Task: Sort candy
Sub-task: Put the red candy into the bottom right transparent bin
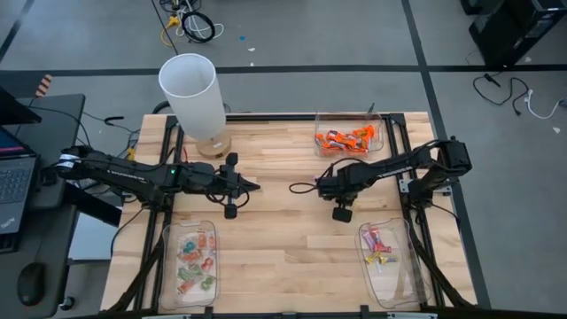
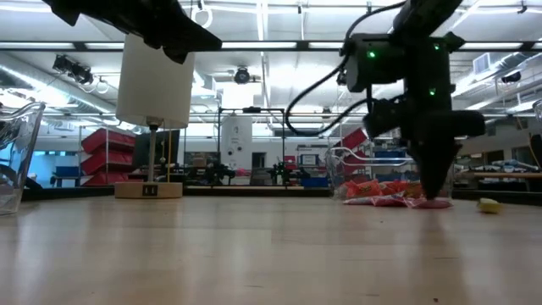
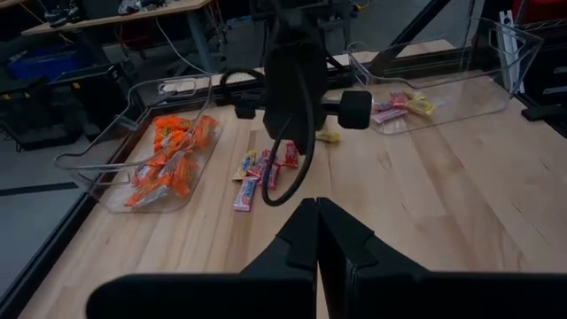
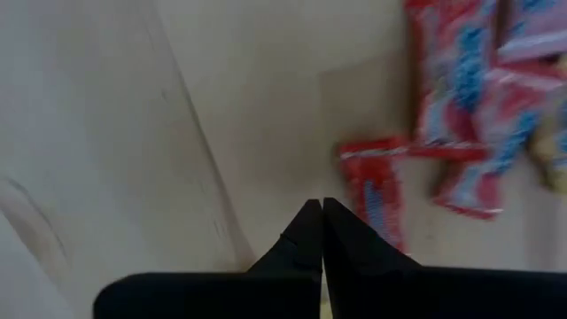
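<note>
Wooden surface (image 1: 283, 239) before us: our right fingers (image 4: 321, 213), pressed together, hover beside loose red candy (image 3: 261, 173) awaiting sorting; left fingers (image 3: 316, 221), pressed together, wait mid-surface.

Table centre (image 1: 283, 221): bare wood, open passage between the two arms.
Lamp (image 1: 193, 97): tall white shade, blocks the 11 o'clock corner.
Orange-candy tray (image 1: 347, 135): occupies 1 o'clock.
Green-candy tray (image 1: 190, 264): occupies 7 o'clock.
Pink-and-yellow tray (image 1: 386, 259): occupies 5 o'clock.
Loose candy (image 3: 266, 170): lies under the right arm (image 1: 390, 168).
6 o'clock edge: clear between the trays.
</note>
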Controlling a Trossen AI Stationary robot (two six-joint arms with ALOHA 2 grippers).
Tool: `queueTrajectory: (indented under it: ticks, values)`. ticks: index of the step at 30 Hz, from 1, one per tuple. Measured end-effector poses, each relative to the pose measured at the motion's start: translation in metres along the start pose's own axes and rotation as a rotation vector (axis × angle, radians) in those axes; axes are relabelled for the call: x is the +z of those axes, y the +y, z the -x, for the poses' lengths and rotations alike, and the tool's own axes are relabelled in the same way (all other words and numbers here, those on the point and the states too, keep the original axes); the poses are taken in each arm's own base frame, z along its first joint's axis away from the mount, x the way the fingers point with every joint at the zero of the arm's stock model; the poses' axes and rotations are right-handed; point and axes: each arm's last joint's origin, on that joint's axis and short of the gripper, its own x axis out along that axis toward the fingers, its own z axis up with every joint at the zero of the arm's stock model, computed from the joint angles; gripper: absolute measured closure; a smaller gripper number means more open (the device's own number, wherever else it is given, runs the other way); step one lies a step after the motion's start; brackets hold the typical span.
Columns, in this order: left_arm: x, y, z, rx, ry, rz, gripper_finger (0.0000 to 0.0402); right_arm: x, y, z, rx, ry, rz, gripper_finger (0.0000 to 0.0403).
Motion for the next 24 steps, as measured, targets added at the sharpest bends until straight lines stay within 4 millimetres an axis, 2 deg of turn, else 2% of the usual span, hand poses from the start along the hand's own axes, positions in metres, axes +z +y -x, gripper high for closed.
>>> queueTrajectory:
  ticks: [3, 7, 15, 24]
  values:
    - [0.000, 0.000, 0.000, 0.000, 0.000, 0.001, 0.0399, 0.001, -0.001, 0.012, -0.036, 0.049, 0.001, 0.0403]
    - [-0.001, 0.000, 0.000, -0.004, 0.010, 0.001, 0.0399, -0.010, -0.004, 0.020, -0.077, 0.192, -0.022, 0.0403]
    - [-0.002, 0.000, 0.000, -0.007, 0.017, 0.002, 0.0399, -0.024, -0.005, 0.005, -0.030, 0.272, -0.060, 0.0403]
    - [-0.002, 0.000, 0.000, -0.006, 0.018, 0.003, 0.0399, -0.027, -0.005, -0.004, 0.023, 0.269, -0.063, 0.0403]
